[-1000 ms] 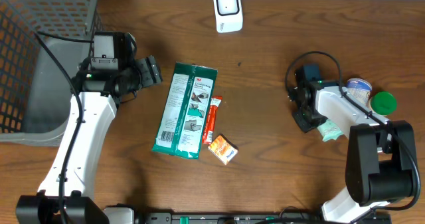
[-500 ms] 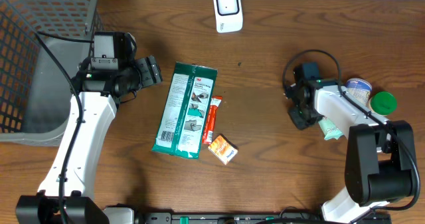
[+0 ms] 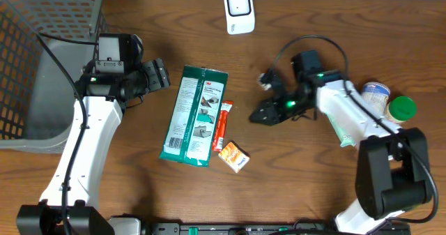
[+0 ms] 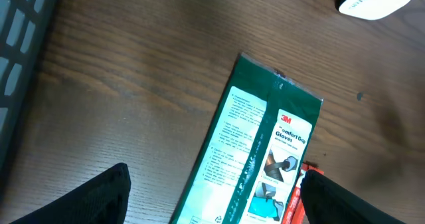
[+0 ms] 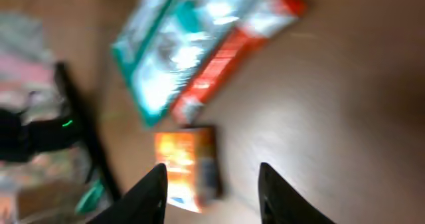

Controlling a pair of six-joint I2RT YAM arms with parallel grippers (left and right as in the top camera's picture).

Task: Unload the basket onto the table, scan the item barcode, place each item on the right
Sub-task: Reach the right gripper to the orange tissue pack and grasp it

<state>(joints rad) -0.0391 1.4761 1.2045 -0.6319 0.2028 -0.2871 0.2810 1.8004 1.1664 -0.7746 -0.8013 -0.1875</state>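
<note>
The left pincer (image 3: 159, 74) gapes empty beside the glove pack (image 3: 193, 115), centre-left; the right pincer (image 3: 265, 97) is apart, empty, mid-frame.

Dark brown wood-grain worktop (image 3: 293, 179). Glove packet (image 4: 265, 151), ahead of the left jaws: deep green with a white printed panel. Slim sachet (image 3: 222, 126): red-orange. Small box (image 5: 186, 164), before the right jaws: orange, possibly yellow-patched (view blurred). Scanner (image 3: 239, 10): white. Basket (image 3: 42, 26): grey mesh.

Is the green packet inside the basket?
No, the green packet lies flat on the wooden table, outside the grey basket at the left edge.
</note>
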